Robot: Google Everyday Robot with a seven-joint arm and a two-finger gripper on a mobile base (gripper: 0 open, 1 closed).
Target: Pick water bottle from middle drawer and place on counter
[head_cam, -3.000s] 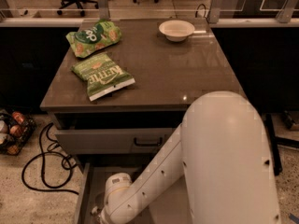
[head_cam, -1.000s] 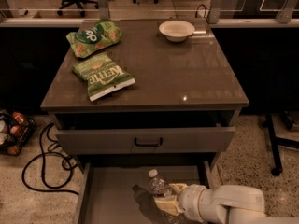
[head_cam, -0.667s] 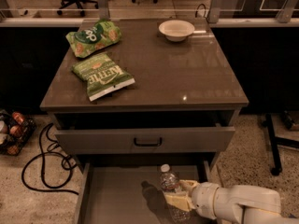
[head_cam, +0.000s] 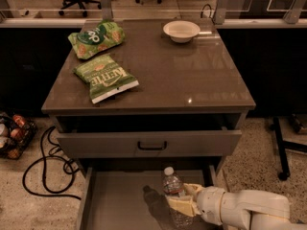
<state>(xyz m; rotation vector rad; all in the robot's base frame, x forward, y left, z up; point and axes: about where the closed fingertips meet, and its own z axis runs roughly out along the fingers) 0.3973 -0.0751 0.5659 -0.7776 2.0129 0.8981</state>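
The water bottle (head_cam: 172,188), clear with a white cap, stands upright over the open middle drawer (head_cam: 120,202). My gripper (head_cam: 184,202) comes in from the lower right and is shut on the bottle's lower half, its cream fingers (head_cam: 178,205) wrapped around it. The bottle's shadow falls on the drawer floor to its left. The counter (head_cam: 192,75) lies above, glossy grey-brown, over a closed drawer front with a black loop handle (head_cam: 152,146).
Two green chip bags (head_cam: 105,78) (head_cam: 96,36) lie on the counter's left side and a white bowl (head_cam: 181,30) at its far right. Cables (head_cam: 45,169) and a basket of cans (head_cam: 12,135) sit on the floor to the left. Office chairs stand at the back.
The arm has swung from the drawer's left to its right. The bottle, gripped, has moved right and risen a little above the drawer floor.
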